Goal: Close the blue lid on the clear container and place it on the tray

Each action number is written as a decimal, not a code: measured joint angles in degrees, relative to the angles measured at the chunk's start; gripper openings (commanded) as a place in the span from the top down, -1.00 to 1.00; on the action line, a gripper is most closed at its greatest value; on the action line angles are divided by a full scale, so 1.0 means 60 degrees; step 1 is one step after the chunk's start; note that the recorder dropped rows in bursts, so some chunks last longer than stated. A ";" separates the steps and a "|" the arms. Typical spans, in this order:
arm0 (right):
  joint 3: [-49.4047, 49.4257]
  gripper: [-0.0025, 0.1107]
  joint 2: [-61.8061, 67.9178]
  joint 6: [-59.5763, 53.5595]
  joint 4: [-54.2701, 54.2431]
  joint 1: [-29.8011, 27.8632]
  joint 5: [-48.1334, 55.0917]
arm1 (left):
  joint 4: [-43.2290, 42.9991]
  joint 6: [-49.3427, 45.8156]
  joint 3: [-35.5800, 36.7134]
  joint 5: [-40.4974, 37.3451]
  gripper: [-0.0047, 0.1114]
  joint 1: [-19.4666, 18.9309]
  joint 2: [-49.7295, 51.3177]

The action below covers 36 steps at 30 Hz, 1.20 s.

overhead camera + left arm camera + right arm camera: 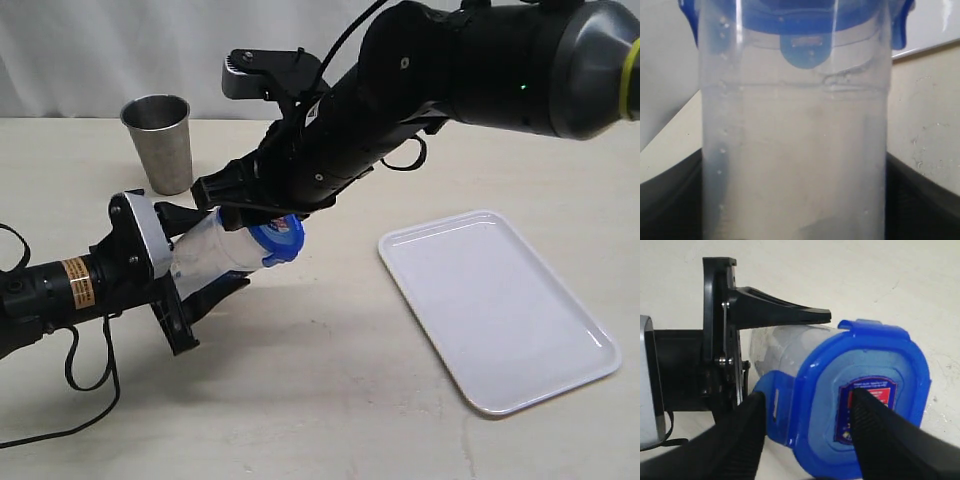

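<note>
Translucent plastic fills the left wrist view: the clear container (208, 256) lies roughly on its side in the air above the table (330, 400), its mouth turned toward the tray (500, 310). The left gripper (222, 250) has closed around the container's body, with black fingers (920, 200) pressed against the wall on both sides, and it carries the container clear of the tabletop. The blue lid (280, 240) sits on the container's mouth, with the red-and-white sticker on its outer face turned toward the right wrist camera. In that view one snap flap beside the lid's edge stands out from the container's wall instead of lying flat against it. The right arm reaches across the middle from the upper right, and the right gripper (807, 395) is at the lid with its jaws about half open. One finger (740, 440) is beside the splayed flap and the other crosses in front of the sticker. The lid's edge lies between them, and neither finger is seen clamping it. I cannot tell whether either pad touches the plastic. The white tray lies flat on the table to the right, well apart from the container. A grey steel cup (160, 140) stands upright at the back, behind the left gripper.
</note>
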<state>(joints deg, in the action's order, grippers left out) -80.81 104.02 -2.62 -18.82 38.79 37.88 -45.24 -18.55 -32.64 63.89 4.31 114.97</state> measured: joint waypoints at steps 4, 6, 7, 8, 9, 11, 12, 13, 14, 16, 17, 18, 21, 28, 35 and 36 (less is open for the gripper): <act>-0.0015 0.49 0.0066 -0.0421 0.0000 0.0000 -0.0223 | 0.0104 0.0017 0.0000 -0.0140 0.92 0.0000 0.0000; -0.0063 0.49 0.0172 -0.0690 0.0000 0.0030 -0.0246 | 0.0162 0.0017 0.0000 -0.0292 0.92 0.0000 0.0000; -0.0082 0.49 0.0216 -0.0794 0.0000 0.0072 -0.0266 | 0.0161 0.0017 0.0000 -0.0368 0.92 0.0000 0.0000; -0.0083 0.49 0.0256 -0.0884 0.0000 0.0110 -0.0290 | 0.0161 0.0017 0.0000 -0.0411 0.92 0.0000 0.0000; -0.0083 0.49 0.0304 -0.0921 0.0050 0.0137 -0.0346 | 0.0181 0.0017 0.0000 -0.0459 0.92 -0.0021 0.0000; -0.0097 0.49 0.0377 -0.0939 0.0238 0.0273 -0.0407 | 0.0217 0.0017 0.0017 -0.0580 0.92 -0.0021 0.0000; -0.0097 0.49 0.0416 -0.0939 0.0375 0.0343 -0.0444 | 0.0217 0.0036 0.0017 -0.0619 0.92 -0.0021 0.0000; -0.0105 0.49 0.0454 -0.0924 0.0483 0.0427 -0.0467 | 0.0235 0.0052 0.0036 -0.0645 0.92 -0.0021 0.0019; -0.0105 0.49 0.0489 -0.0846 0.0669 0.0471 -0.0491 | 0.0235 0.0052 0.0036 -0.0645 0.92 -0.0034 0.0019; -0.0172 0.49 0.0558 -0.0627 0.1052 0.0537 -0.0511 | 0.0261 0.0072 0.0036 -0.0645 0.92 -0.0043 0.0019; -0.0211 0.49 0.0578 -0.0480 0.1231 0.0551 -0.0463 | 0.0279 0.0072 0.0036 -0.0645 0.92 -0.0043 0.0019; -0.0252 0.49 0.0622 -0.0346 0.1407 0.0575 -0.0420 | 0.0274 0.0072 0.0036 -0.0659 0.92 -0.0043 0.0019; -0.0376 0.49 0.0761 -0.0129 0.1734 0.0582 -0.0264 | 0.0274 0.0072 0.0036 -0.0726 0.92 -0.0043 0.0039; -0.0463 0.49 0.0886 0.0000 0.1933 0.0582 -0.0123 | 0.0274 0.0072 0.0036 -0.0767 0.92 -0.0080 0.0072; -0.0463 0.49 0.0886 0.0023 0.2121 0.0621 -0.0101 | 0.0238 0.0072 0.0036 -0.0767 0.92 -0.0080 0.0072; -0.0463 0.49 0.0886 0.0076 0.2226 0.0662 -0.0101 | 0.0238 0.0092 0.0036 -0.0767 0.92 -0.0080 0.0072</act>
<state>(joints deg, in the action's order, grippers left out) -83.59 109.34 -2.16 -5.46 42.76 37.28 -43.81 -18.00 -32.42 59.29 3.82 115.40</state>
